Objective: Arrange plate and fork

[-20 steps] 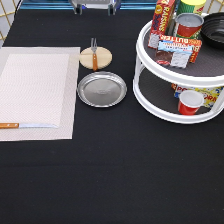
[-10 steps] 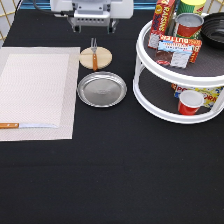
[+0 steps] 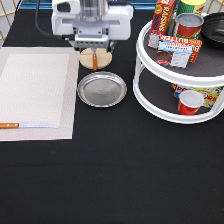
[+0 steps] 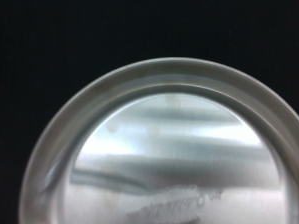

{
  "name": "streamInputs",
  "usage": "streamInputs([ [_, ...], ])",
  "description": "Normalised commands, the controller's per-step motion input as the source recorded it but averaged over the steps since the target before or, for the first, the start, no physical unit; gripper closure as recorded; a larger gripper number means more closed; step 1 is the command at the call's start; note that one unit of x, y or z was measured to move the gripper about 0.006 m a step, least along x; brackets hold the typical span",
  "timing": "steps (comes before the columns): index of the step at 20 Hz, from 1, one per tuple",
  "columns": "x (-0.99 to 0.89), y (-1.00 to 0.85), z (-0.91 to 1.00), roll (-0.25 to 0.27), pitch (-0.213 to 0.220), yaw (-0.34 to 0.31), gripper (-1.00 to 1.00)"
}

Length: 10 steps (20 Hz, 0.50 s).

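Silver plate [image 3: 101, 89] [image 4: 176, 160] lies on the black tabletop [image 3: 125, 170] at centre frame — just below the wooden disc [image 3: 94, 58] carrying the fork [image 3: 94, 61]. Gripper [image 3: 93, 44] hovers over that disc at upper centre — finger spread cannot be told.

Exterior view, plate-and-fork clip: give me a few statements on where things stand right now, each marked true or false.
1. The plate lies on the black table, off the placemat. True.
2. The fork rests on the plate. False: it lies on the wooden disc above the plate.
3. The gripper hangs over the wooden disc. True.
4. A knife lies on the placemat's lower edge. True.
5. The red cup stands on the rack's upper tier. False: lower tier.
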Motion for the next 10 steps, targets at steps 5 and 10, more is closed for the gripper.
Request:
streamInputs([
  [5, 0.26, 0.0, -0.46, 0.065, -0.029, 0.007, -1.0],
  [10, 0.32, -0.01, -0.37, 0.086, -0.007, 0.019, -1.0],
])
